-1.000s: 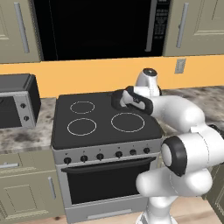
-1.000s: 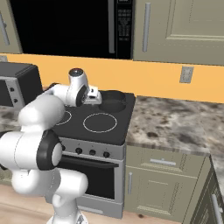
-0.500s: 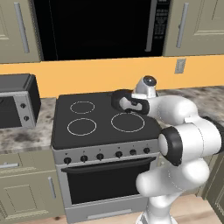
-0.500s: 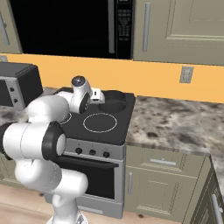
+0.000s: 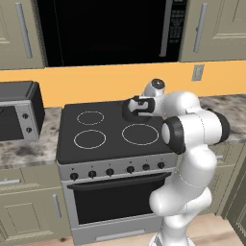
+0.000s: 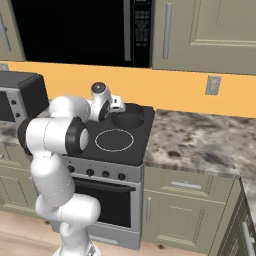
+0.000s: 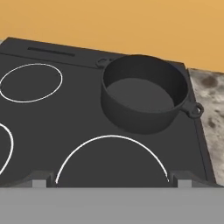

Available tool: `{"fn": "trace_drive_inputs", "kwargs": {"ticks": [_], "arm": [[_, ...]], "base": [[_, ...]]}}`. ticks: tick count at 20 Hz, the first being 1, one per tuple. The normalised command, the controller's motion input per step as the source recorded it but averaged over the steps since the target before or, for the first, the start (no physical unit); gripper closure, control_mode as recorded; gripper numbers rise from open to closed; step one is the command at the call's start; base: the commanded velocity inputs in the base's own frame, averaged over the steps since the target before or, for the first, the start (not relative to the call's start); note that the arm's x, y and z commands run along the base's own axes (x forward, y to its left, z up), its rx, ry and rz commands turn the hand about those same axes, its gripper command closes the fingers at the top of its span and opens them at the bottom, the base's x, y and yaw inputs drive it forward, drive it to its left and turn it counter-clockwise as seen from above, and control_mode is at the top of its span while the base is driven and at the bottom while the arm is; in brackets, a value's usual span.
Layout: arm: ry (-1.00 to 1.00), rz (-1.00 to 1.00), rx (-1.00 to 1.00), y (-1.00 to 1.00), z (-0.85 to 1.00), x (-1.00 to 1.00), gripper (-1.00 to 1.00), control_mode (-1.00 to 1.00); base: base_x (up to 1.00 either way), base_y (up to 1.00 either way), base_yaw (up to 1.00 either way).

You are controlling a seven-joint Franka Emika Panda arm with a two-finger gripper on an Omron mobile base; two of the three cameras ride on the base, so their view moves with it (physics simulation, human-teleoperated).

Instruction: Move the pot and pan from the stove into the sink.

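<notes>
Since a second ago we have moved our elbow up and forward and swung the hand [image 5: 139,106] round and lower, closer to the pot [image 7: 144,92] at the stove's back right.

Pot [image 7: 144,94]: dark grey-black, matte, inside and out. Stove [image 5: 113,139]: black glass top with thin white burner rings; silver front with black knobs. Counter [image 6: 200,145]: mottled beige and brown stone pattern. Wall [image 5: 96,84]: plain orange. Cabinets [image 6: 205,30]: olive-beige. Toaster oven [image 5: 17,110]: dark grey. Robot arm [image 5: 192,129]: white with dark joints.
</notes>
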Motion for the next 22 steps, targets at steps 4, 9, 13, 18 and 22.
{"fn": "trace_drive_inputs", "kwargs": {"ticks": [4, 9, 13, 18, 22], "arm": [[0.01, 0.01, -0.01, -0.01, -0.01, 0.17, -1.00, -1.00], [0.05, 0.03, -0.01, 0.00, 0.00, 0.22, -1.00, -1.00], [0.09, 0.10, -0.05, 0.00, -0.07, 0.16, -1.00, -1.00], [0.08, 0.11, -0.09, 0.00, -0.14, 0.10, -1.00, -1.00], [0.01, 0.09, -0.09, 0.00, -0.18, 0.03, -1.00, -1.00]], "base": [[0.00, 0.00, 0.00], [0.00, 0.00, 0.00], [0.00, 0.00, 0.00], [0.00, 0.00, 0.00], [0.00, 0.00, 0.00]]}}
